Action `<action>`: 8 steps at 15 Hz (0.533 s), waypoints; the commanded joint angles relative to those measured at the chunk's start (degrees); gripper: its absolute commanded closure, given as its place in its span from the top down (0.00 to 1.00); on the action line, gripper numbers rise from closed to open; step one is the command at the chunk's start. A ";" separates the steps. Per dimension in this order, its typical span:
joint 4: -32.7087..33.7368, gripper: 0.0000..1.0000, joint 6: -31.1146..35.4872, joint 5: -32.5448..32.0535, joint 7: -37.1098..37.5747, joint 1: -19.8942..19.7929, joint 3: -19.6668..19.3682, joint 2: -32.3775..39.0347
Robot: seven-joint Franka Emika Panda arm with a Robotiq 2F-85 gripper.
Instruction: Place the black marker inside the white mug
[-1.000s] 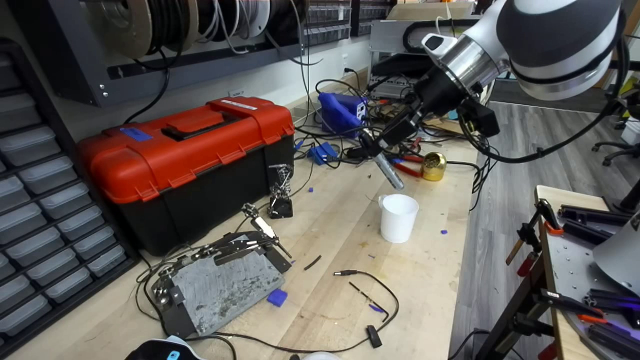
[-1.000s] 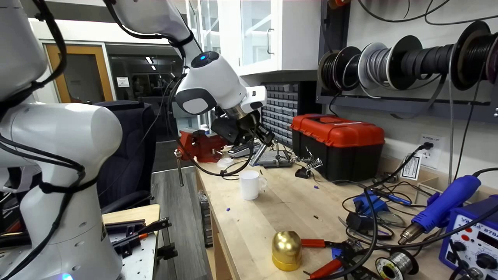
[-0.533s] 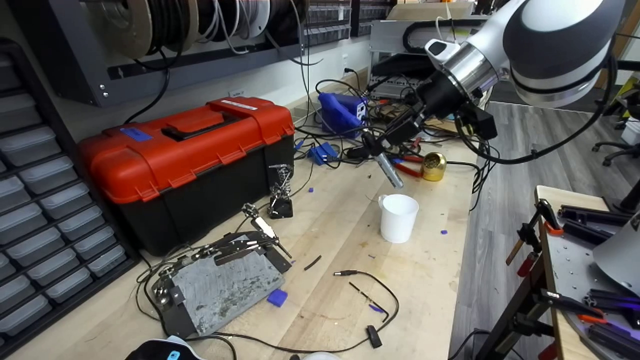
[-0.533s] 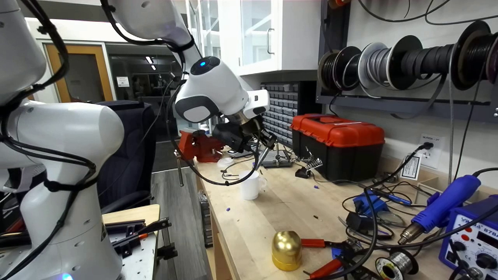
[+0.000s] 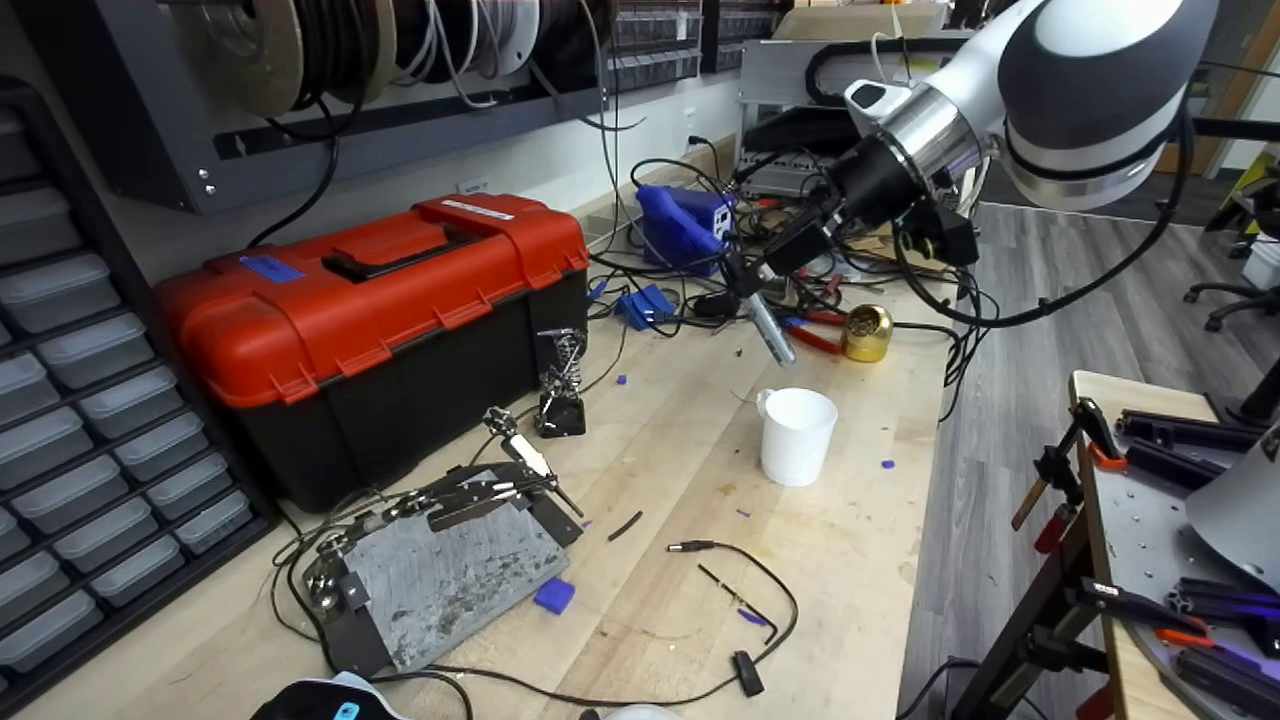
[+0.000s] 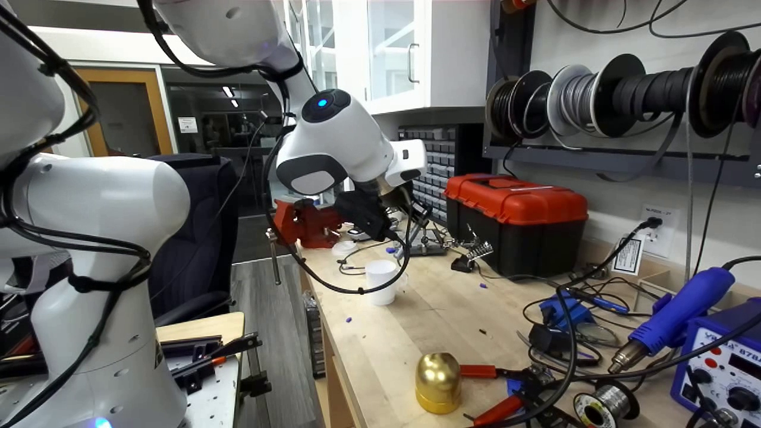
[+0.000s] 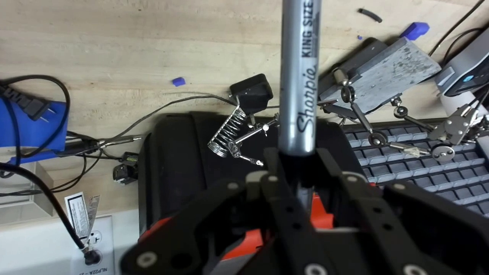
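Opposite exterior views; close wrist view

On the marker (image 7: 298, 76) I can read "Sharpie" and "KING SIZE", in dark letters. The socket plate (image 7: 104, 248) carries "NLP22A", its ending unclear to me. On the blue station (image 6: 721, 381) stands "878", after a blurred word. One tag (image 6: 630, 254) has print too small for reading.

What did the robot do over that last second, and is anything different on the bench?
The hand moved slightly toward the side where the red-lidded toolbox stands, carrying the Sharpie King Size marker, which shifted left and a little up in an exterior view. Nothing was taken hold of or let go; the marker stayed gripped. The white mug and toolbox stayed put.
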 commanded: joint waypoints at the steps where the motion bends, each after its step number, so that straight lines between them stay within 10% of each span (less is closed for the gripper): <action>1: -0.38 0.06 0.00 -3.53 1.08 2.88 -3.78 -4.94; 6: 0.02 0.06 -0.01 -6.07 0.53 6.48 -8.17 -7.54; 8: -1.04 0.06 0.20 -18.30 9.95 6.65 -11.57 -6.85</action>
